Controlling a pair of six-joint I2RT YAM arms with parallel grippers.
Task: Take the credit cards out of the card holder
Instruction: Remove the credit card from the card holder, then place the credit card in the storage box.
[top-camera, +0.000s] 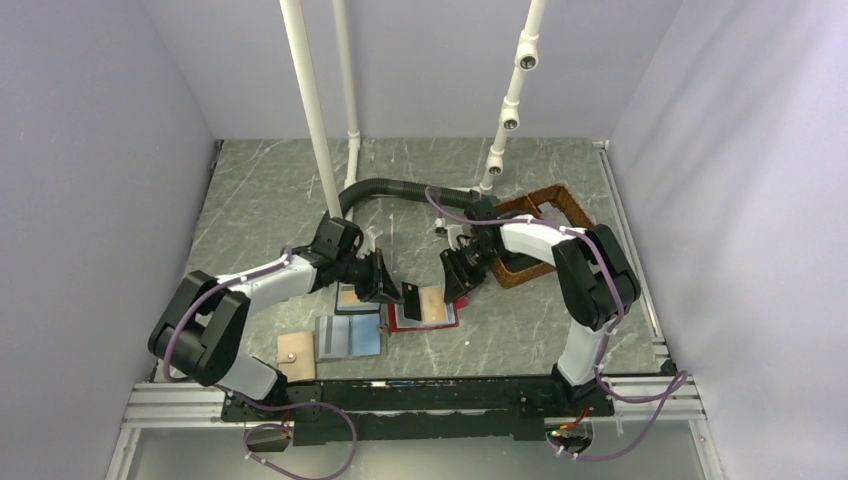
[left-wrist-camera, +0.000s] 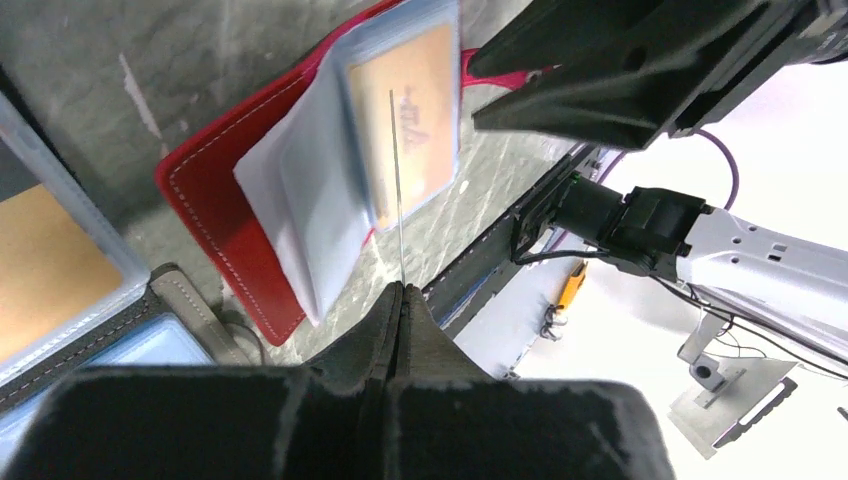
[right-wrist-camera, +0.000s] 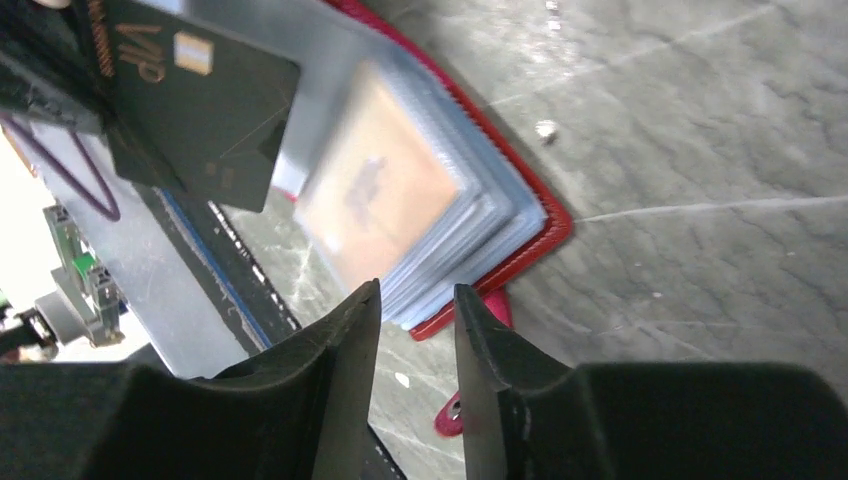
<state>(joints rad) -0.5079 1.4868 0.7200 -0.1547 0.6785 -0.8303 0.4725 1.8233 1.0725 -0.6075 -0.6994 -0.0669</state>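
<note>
The card holder is a red bifold wallet lying open on the table, with clear blue-grey sleeves and a tan-orange credit card showing in the top sleeve. My left gripper is shut on a dark credit card marked "VIP" and holds it upright just above the wallet's left half. In the left wrist view this card shows edge-on as a thin line over the wallet. My right gripper is open and empty at the wallet's right edge. In the right wrist view it is near the red tab.
A dark-framed blue wallet with a tan panel lies under the left gripper. A pale blue bifold and a small tan piece lie nearer the front. A brown basket stands behind the right arm. White poles and a black hose are at the back.
</note>
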